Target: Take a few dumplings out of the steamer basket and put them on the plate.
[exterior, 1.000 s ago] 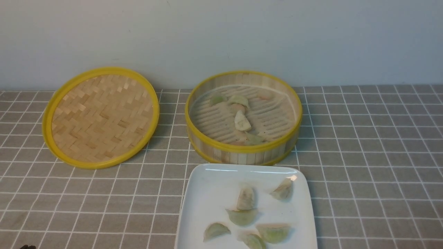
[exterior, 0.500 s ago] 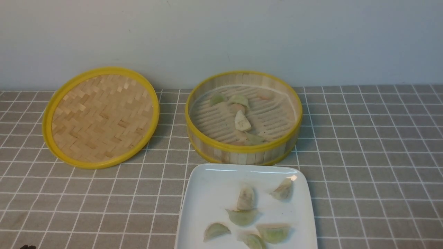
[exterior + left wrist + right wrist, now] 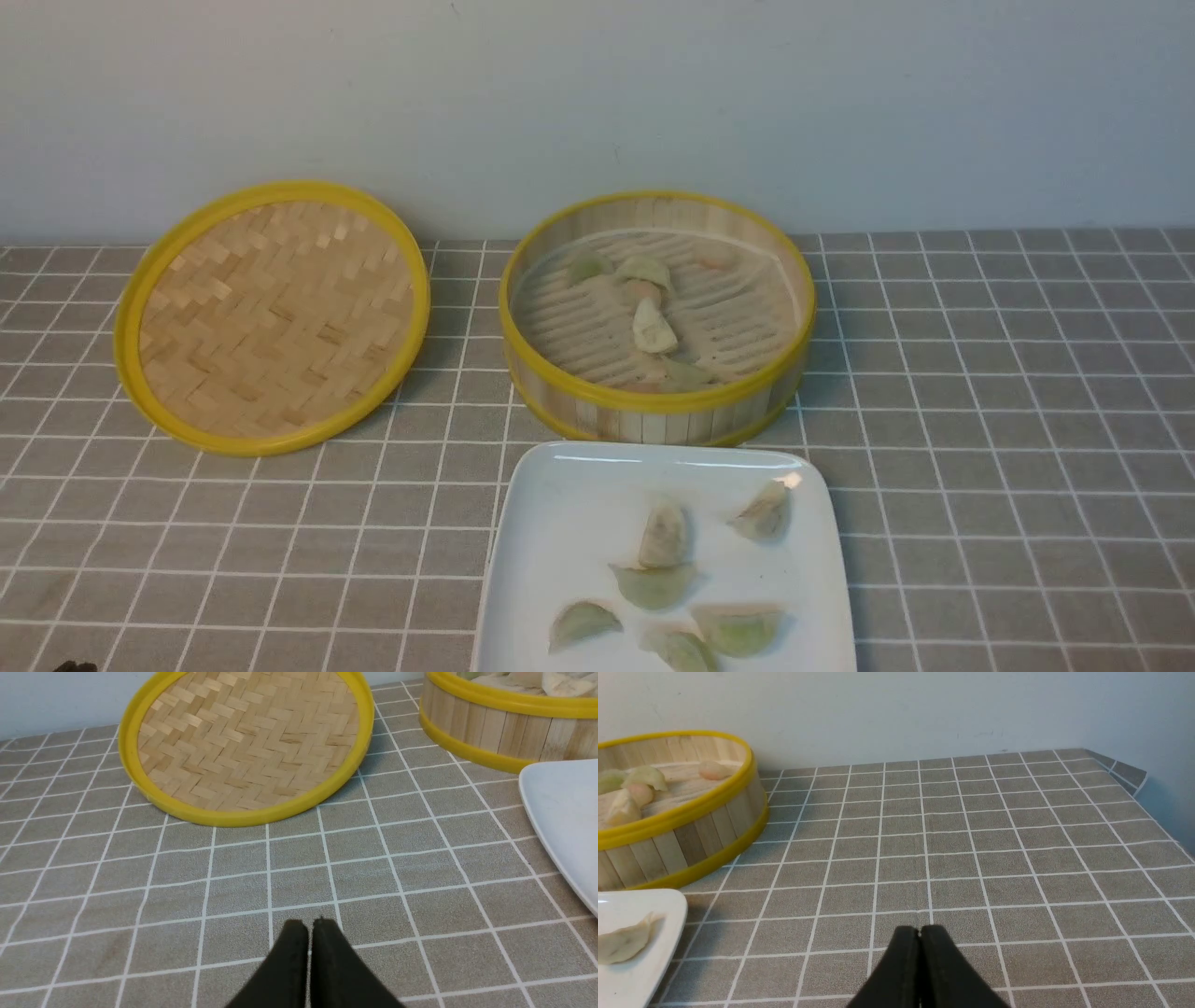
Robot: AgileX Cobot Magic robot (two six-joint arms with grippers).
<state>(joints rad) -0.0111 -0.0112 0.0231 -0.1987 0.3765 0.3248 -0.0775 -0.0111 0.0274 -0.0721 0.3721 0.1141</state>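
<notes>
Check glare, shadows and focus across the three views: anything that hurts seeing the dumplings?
Front view: glare streak on the glossy white square plate at its far rim; pale crescent dumplings soft but readable. Left wrist view: sharp, soft shadow beside the woven yellow-rimmed lid. Right wrist view: sharp, even light.

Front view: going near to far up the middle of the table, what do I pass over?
The plate with dumplings on it, then the steamer basket with more dumplings inside, then the wall. The lid lies off to the left of that line.
</notes>
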